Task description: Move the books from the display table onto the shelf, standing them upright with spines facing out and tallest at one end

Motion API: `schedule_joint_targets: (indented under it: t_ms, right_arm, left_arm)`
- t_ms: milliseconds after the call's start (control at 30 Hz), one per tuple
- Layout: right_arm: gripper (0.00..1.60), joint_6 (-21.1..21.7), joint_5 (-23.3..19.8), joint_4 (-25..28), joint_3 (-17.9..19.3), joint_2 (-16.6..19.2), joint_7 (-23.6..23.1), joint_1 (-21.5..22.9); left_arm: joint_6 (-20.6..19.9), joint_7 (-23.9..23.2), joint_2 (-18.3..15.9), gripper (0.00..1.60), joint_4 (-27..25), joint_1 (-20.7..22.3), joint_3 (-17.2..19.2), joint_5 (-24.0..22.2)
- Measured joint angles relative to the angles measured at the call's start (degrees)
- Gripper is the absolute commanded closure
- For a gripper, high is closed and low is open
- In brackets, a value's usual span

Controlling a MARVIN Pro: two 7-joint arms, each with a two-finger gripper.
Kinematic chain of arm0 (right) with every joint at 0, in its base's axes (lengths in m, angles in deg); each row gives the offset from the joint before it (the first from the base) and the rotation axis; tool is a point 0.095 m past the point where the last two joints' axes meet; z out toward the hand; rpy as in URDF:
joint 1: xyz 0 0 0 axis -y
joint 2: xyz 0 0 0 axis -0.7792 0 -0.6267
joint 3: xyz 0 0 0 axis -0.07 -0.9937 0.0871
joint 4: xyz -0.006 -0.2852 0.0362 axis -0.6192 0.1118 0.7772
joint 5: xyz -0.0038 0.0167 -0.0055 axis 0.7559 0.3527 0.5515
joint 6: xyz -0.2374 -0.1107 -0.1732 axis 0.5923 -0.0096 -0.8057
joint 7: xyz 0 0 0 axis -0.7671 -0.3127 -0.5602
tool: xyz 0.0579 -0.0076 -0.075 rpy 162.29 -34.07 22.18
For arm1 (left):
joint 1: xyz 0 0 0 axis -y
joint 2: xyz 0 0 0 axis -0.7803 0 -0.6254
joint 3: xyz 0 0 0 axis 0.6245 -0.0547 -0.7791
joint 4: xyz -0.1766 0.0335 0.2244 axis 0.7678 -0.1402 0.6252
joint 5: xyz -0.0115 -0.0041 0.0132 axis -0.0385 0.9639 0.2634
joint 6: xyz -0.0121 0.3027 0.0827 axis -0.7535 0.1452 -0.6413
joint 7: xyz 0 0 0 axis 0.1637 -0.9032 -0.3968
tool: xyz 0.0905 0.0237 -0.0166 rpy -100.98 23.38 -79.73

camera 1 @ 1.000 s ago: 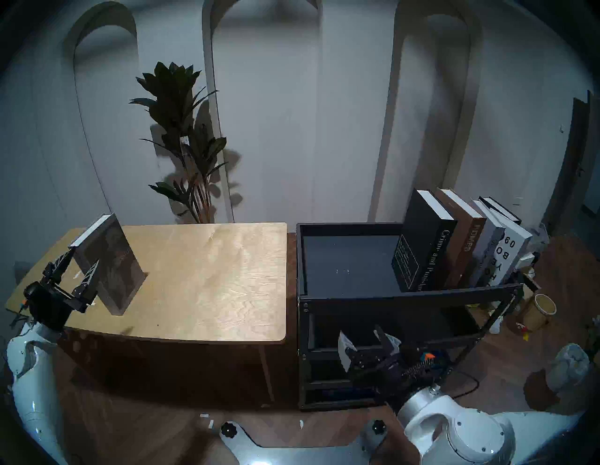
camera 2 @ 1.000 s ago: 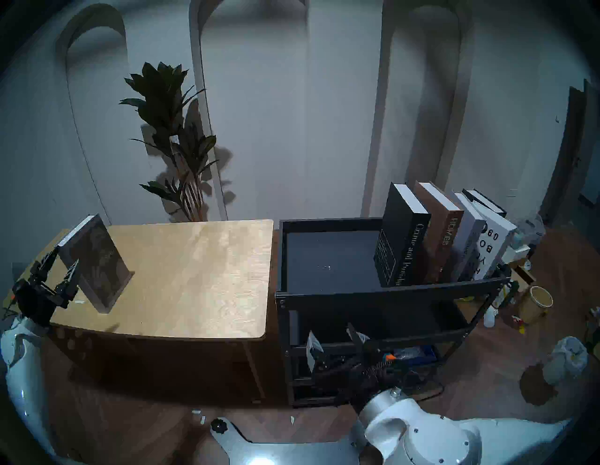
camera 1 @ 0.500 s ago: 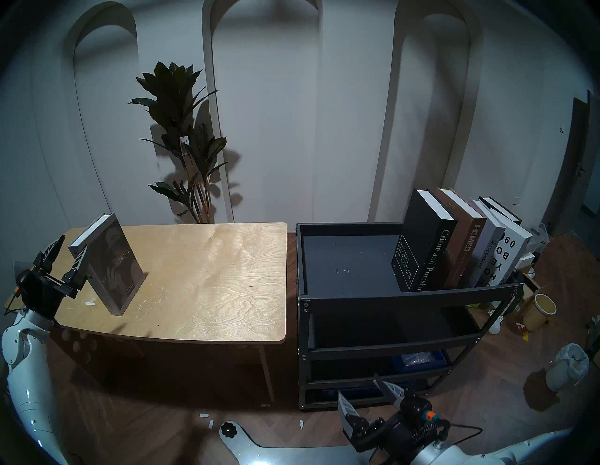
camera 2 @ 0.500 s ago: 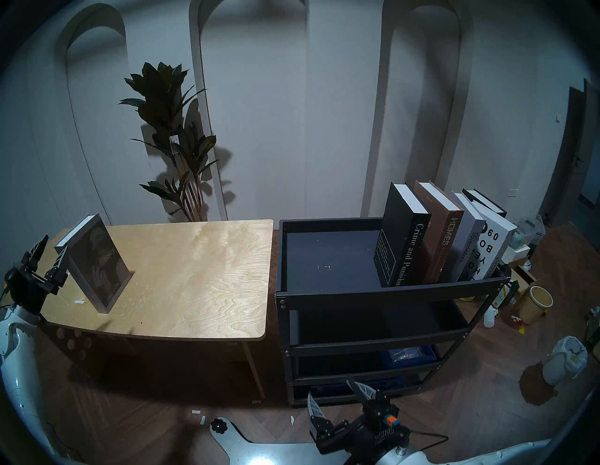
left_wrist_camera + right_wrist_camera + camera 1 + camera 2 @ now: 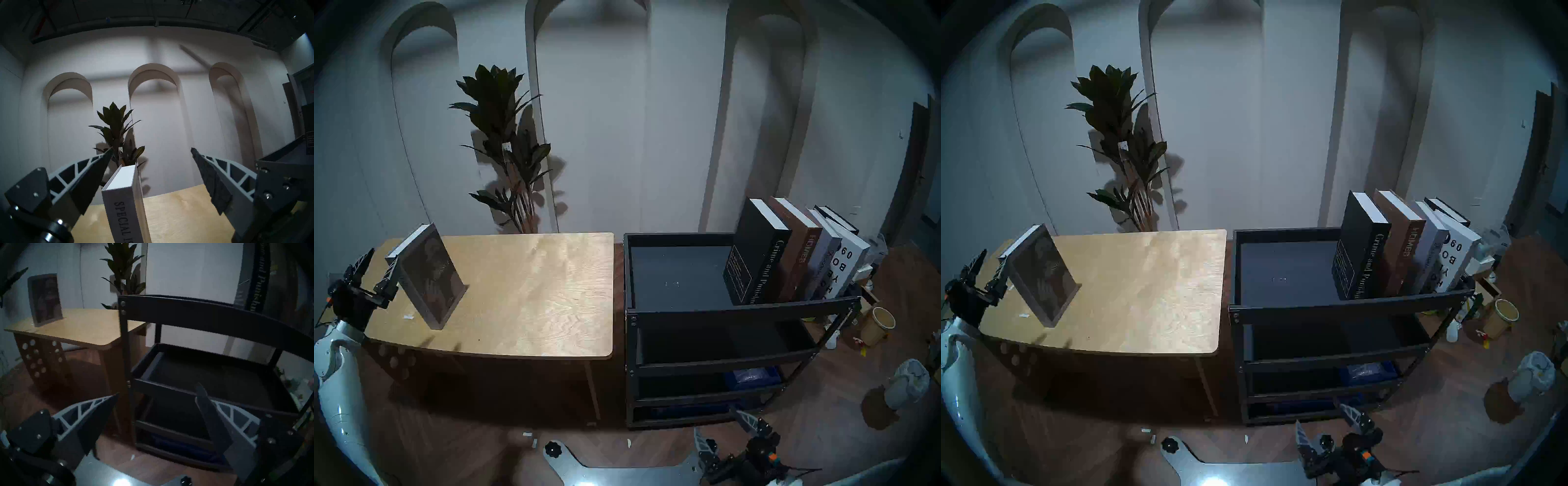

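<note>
At the left edge of the frame, on the display table [image 5: 524,292], the grey "Special Issue" book [image 5: 429,278] stood upright on its bottom edge, alone. The left gripper [image 5: 376,268] hung just beside its spine with jaws spread wide and nothing between them; in the wrist view the spine sat in the gap, untouched by either finger. Low in the frame, before the shelf [image 5: 745,305], the right gripper [image 5: 721,431] was likewise agape and empty. On the shelf's top tray, at upper right, five books [image 5: 795,254] leaned together. The hardcover looked stiff and weighty, its covers probably smooth; I judged it best pinched across both boards near the spine, gripped deep so it would not swing.
</note>
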Motion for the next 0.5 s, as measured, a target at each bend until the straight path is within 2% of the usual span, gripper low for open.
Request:
schedule_joint_targets:
  t_ms: [200, 500]
  right_arm:
    - [1.6, -3.34, 2.94, -3.91, 2.2, -3.39, 4.22, 2.3]
    - [1.6, -8.9, 4.0, -5.86, 0.4, -9.15, 8.91, 4.69]
  left_arm:
    - [0.52, 0.74, -0.42, 0.0, 0.74, 0.67, -0.3, 1.48]
    - [1.68, 1.56, -1.11, 0.0, 1.23, 1.47, -0.22, 3.4]
